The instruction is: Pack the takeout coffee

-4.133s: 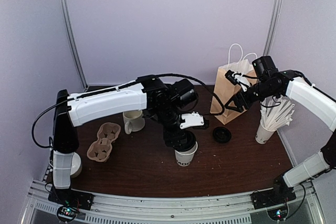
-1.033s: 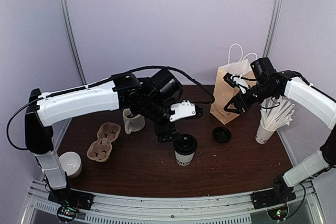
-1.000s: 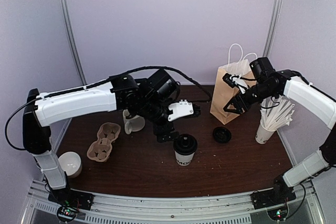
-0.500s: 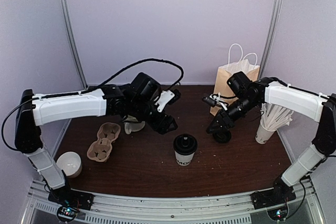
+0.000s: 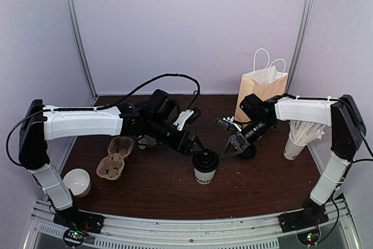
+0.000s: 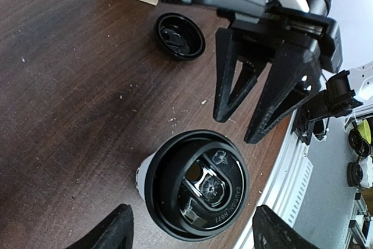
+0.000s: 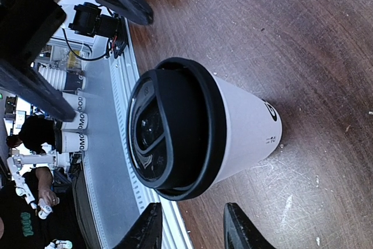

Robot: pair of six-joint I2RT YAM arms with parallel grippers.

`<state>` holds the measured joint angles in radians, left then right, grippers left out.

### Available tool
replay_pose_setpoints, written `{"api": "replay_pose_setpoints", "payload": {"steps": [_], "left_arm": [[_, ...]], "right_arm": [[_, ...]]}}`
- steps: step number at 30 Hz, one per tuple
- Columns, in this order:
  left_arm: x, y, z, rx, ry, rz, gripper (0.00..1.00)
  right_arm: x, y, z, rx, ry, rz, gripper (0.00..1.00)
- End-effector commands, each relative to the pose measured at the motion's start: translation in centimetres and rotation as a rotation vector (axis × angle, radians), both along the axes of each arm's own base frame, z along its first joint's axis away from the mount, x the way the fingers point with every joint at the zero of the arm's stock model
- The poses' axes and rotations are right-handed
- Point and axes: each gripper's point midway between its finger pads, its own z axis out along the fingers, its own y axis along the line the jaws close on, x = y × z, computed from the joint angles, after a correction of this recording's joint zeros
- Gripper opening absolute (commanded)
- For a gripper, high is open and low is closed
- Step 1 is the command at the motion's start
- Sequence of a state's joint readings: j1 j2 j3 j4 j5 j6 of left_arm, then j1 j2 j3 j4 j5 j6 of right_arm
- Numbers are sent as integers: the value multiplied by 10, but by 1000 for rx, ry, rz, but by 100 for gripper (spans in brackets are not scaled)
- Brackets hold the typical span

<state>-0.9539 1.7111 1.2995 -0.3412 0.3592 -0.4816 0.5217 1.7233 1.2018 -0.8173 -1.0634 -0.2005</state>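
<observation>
Starting at the left gripper: spread wide, holding nothing, hanging just over the coffee cup with a finger off each side and no contact. Same deal with the right gripper: parted to a narrower gap, empty, low over the table just right of the cup, tips aimed at it. Looks like the press-the-lid-on step, so bring both grippers in with care, otherwise asking for a finger clash right by the lid. Best to press down on the lid rim, from opposite sides, square to the cup, gently enough to avoid denting the paper or popping the lid. As for the cup itself: standing upright near the middle of the table, long axis vertical, lid end up, base flat down. Paper bag behind and to the right, spare lid just past the right gripper
</observation>
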Motion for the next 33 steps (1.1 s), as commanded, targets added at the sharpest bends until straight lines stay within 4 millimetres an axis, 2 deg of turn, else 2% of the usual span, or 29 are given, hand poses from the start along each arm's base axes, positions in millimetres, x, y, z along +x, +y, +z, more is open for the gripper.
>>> {"api": "replay_pose_setpoints", "payload": {"steps": [1,16,33], "left_arm": [[7,-4,-1,-50,47,14,70],[3,-9,-31,7,119,-22,62],[2,-6,-60,67,163,-18,52]], "right_arm": [[0,7,12,50,5,3,39],[7,11,4,34,53,-7,40],[13,16,-10,-1,84,-12,33]]}}
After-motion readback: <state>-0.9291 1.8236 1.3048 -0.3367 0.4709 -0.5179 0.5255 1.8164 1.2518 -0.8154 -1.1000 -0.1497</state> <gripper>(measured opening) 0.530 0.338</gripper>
